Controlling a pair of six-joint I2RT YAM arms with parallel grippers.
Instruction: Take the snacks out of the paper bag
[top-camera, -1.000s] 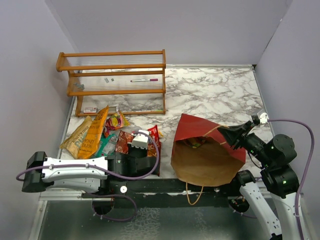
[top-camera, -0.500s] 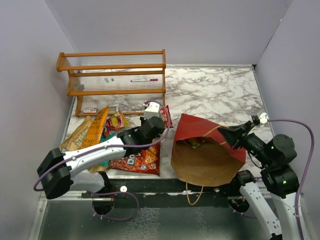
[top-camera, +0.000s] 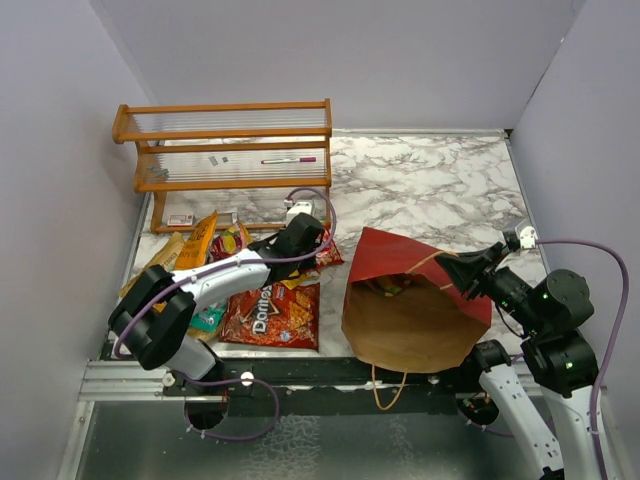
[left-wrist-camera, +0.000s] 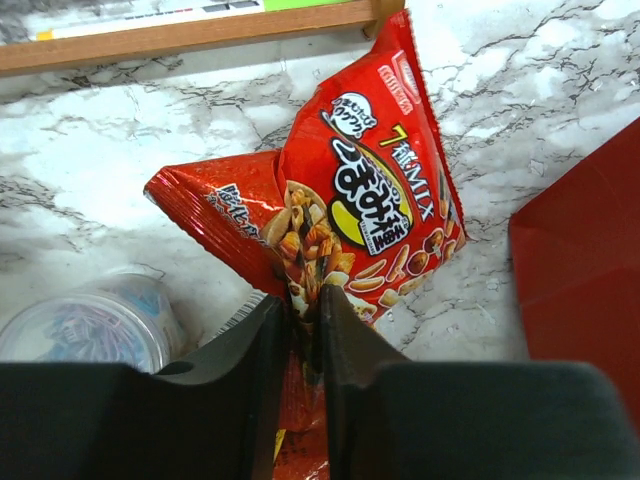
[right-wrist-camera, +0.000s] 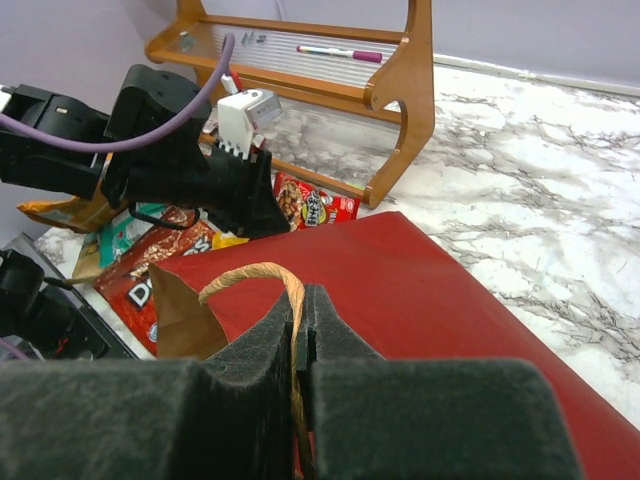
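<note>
Placing step, by my reckoning: left gripper (left-wrist-camera: 305, 300) nipping a red mix packet (left-wrist-camera: 370, 190) just left of the paper bag (top-camera: 410, 330), beside the pile of snacks (top-camera: 270, 315) already out. Right gripper (right-wrist-camera: 300, 320) clamped on the bag's handle (right-wrist-camera: 250, 275), mouth held open. Packets (top-camera: 392, 285) show inside the bag; the next move calls for letting go, then reaching in.

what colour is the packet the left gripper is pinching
The packet is red with yellow and white print, clearest in the left wrist view.

print on two packets
"doritos" runs across the flat red bag (top-camera: 270, 316); "7" and "mix" stand in yellow on the red snack packet (left-wrist-camera: 375, 200), beside japanese characters.
</note>
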